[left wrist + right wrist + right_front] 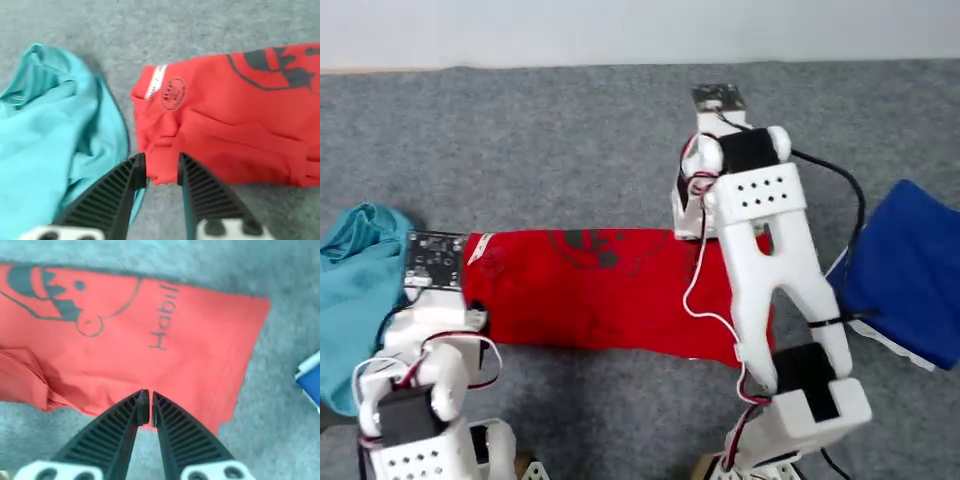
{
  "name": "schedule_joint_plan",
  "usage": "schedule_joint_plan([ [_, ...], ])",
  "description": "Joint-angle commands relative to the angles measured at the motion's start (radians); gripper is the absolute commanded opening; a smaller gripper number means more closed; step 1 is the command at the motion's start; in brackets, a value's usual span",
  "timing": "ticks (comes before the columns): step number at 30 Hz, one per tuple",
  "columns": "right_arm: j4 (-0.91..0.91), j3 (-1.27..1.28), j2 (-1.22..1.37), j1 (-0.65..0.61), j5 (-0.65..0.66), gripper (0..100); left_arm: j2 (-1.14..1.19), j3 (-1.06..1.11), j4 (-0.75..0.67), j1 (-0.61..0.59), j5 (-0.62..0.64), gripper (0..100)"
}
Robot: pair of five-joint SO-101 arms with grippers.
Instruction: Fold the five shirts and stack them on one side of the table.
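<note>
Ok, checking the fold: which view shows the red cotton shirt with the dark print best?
The high view: the red cotton shirt shows nearly end to end, though the right arm crosses it. The left wrist view gives its collar end with the label, the right wrist view its hem end and print.

Shirts clipped at both edges
In the high view, blue shirt (905, 265) runs off at three o'clock, teal shirt (355, 290) at nine.

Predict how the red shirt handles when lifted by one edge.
The red shirt is likely floppy: it lies flat with creases, so it should sag between grip points. Probably light, since the fabric looks thin. Pushed, it would likely bunch on the fuzzy grey table cover, not slide.
</note>
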Motion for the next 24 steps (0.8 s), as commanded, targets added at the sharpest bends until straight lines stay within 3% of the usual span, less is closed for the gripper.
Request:
schedule_joint_plan([
  [1,0.042,0.034,-0.077,0.021,-0.015,2.5,-0.011,0.076,-0.087,0.037,0.005,12],
  [14,0.041,0.181,-0.226,0.090,-0.015,2.5,-0.011,0.314,-0.255,0.064,0.002,12],
  [24,0.039,0.196,-0.229,0.097,-0.018,3.1,-0.011,0.404,-0.259,0.064,0.005,11],
])
